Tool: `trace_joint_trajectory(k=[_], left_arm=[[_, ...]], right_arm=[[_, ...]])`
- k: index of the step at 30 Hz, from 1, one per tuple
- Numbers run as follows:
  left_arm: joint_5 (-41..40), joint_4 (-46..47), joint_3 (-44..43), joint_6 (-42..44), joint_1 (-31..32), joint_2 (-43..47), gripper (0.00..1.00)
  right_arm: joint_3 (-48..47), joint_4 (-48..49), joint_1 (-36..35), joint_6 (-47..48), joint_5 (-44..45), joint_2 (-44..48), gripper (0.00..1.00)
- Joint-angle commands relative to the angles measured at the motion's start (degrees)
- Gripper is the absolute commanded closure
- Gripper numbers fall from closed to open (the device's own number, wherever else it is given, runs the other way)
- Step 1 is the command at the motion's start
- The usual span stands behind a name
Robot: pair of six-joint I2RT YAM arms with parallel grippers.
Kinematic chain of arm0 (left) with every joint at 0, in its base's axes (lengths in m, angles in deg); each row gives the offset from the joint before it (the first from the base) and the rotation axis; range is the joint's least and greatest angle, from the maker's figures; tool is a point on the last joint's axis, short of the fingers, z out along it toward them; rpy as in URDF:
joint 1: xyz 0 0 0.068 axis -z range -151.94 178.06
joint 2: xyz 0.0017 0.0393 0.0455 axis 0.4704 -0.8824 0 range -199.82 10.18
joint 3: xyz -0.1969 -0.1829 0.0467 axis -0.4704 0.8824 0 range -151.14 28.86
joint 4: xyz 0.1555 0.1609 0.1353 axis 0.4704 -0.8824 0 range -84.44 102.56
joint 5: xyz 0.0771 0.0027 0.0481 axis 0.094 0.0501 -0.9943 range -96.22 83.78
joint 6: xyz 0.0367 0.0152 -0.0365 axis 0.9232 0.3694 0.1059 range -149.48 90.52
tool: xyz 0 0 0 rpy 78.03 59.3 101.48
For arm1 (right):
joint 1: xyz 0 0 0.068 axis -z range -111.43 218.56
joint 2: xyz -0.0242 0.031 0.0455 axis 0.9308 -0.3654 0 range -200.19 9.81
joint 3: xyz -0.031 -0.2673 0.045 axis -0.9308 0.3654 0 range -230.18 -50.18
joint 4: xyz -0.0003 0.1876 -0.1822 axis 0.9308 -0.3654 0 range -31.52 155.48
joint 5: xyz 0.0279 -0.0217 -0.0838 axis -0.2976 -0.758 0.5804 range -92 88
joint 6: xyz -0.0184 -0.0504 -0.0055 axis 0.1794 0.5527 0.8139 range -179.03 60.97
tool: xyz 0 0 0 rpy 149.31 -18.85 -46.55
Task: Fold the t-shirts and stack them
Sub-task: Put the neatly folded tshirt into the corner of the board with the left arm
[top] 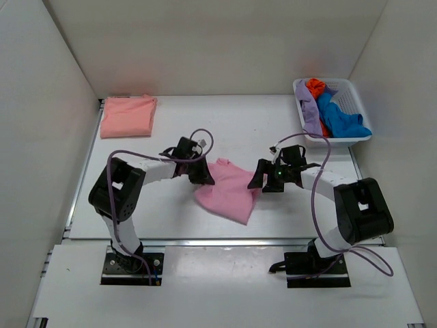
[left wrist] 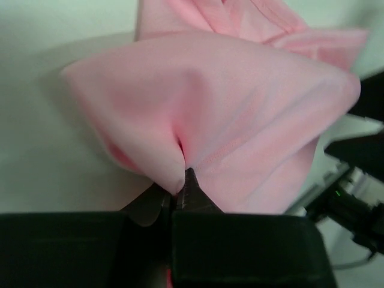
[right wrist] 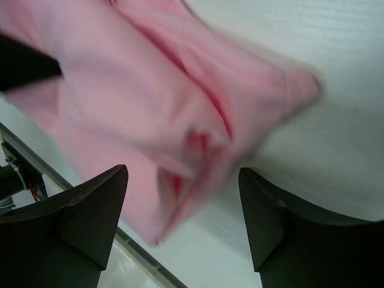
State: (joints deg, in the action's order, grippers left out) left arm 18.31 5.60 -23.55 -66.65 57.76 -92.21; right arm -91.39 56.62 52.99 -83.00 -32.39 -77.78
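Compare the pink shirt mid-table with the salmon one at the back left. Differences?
Colour: the pink shirt is light pink, the salmon shirt peach-orange. Shape: the pink shirt is bunched; the salmon shirt lies folded in a flat rectangle. Contact: the left gripper is shut on the pink shirt's cloth; nothing touches the salmon shirt. Both are plain, unprinted cloth.

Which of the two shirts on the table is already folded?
The salmon-peach t-shirt, a neat rectangle at the far left; the light pink t-shirt is bunched, pinched by the left gripper.
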Motion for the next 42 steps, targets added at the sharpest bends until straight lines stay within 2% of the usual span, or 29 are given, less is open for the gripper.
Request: trace_joint_trajectory(k=[1, 6, 9, 15, 21, 25, 29, 36, 42], left_arm=[[-11.68, -10.87, -7.95, 8.24, -4.27, 1.75, 1.0], [-18.02, -17.9, -18.86, 15.79, -9.12, 0.53, 1.0], [-23.2, -19.06, -23.26, 19.66, -11.05, -1.14, 1.0], [-24.36, -22.03, -34.14, 25.64, -14.92, -8.6, 1.0], [-30.15, -25.82, -47.67, 30.3, -15.98, -14.06, 1.0], [-31.47, -31.35, -59.71, 32.51, -17.99, -19.5, 1.0], [-30.35, -34.17, -67.81, 32.86, -20.63, -23.29, 1.0], [-28.05, -36.54, -76.43, 33.12, -27.31, -26.1, 1.0], [-25.59, -35.93, -80.56, 31.46, -33.64, -26.63, 1.0]], right_arm=[[1.05, -2.3, 1.07, 0.77, 0.25, 3.57, 0.28], [0.61, -2.91, 2.83, -0.2, -1.33, 8.92, 0.3], [-0.36, -3.44, 3.09, -0.9, -1.6, 11.47, 0.31], [-0.98, -3.79, 3.27, -3.28, -2.66, 14.9, 0.31], [-0.8, -3.01, 4.06, -3.98, -4.06, 15.61, 0.33], [-1.41, -2.65, 3.62, -3.81, -4.32, 13.95, 0.32], [-1.59, -2.3, 3.01, -4.25, -4.5, 12.98, 0.34], [-3.0, -1.51, 2.13, -6.18, -4.85, 14.2, 0.34], [-4.23, -1.6, 1.78, -6.18, -5.2, 12.62, 0.35]])
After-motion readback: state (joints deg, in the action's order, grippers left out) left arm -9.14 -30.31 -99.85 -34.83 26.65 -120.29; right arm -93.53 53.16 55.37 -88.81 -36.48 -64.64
